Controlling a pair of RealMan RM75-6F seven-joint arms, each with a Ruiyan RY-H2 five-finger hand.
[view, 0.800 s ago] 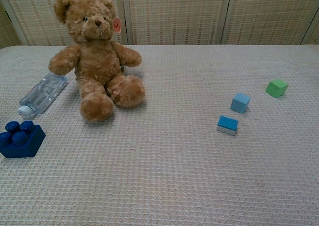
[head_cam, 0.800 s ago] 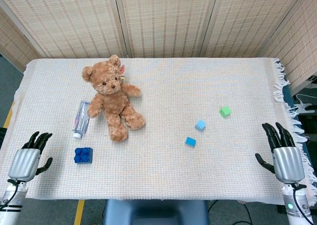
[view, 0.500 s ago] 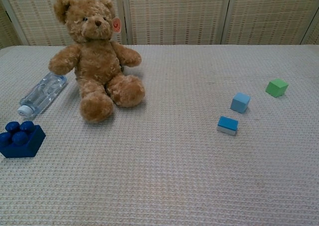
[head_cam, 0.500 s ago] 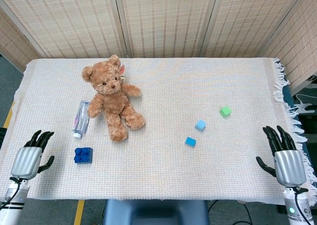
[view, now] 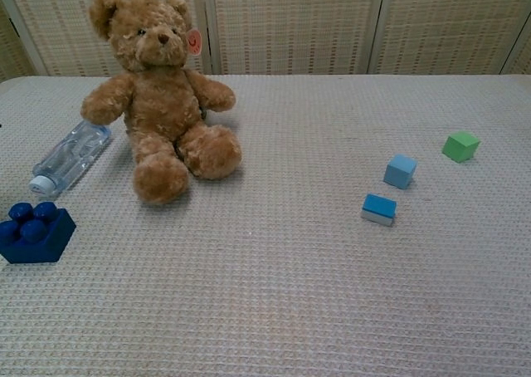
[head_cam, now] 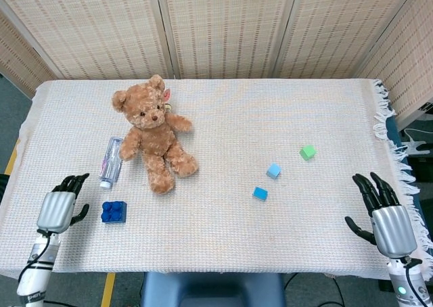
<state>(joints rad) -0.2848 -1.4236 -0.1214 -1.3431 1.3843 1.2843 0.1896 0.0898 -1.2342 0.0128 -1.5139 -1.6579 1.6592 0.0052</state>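
My left hand (head_cam: 59, 207) hovers over the table's front left, fingers apart and empty, just left of a dark blue studded brick (head_cam: 114, 211) (view: 35, 232). My right hand (head_cam: 384, 214) is at the front right edge, fingers spread, holding nothing. A brown teddy bear (head_cam: 155, 132) (view: 158, 95) sits at the left middle with a clear plastic bottle (head_cam: 110, 161) (view: 70, 156) lying beside it. A light blue cube (head_cam: 273, 170) (view: 400, 170), a flatter blue block (head_cam: 260, 193) (view: 379, 208) and a green cube (head_cam: 308, 152) (view: 460, 145) lie right of centre. Neither hand shows in the chest view.
A white woven cloth (head_cam: 223, 226) covers the table, fringed along its right edge (head_cam: 396, 158). Woven folding screens (head_cam: 223, 23) stand behind the table.
My left hand has moved right and inward toward the dark blue brick. My right hand has slid slightly back toward the front edge. The objects have not moved.
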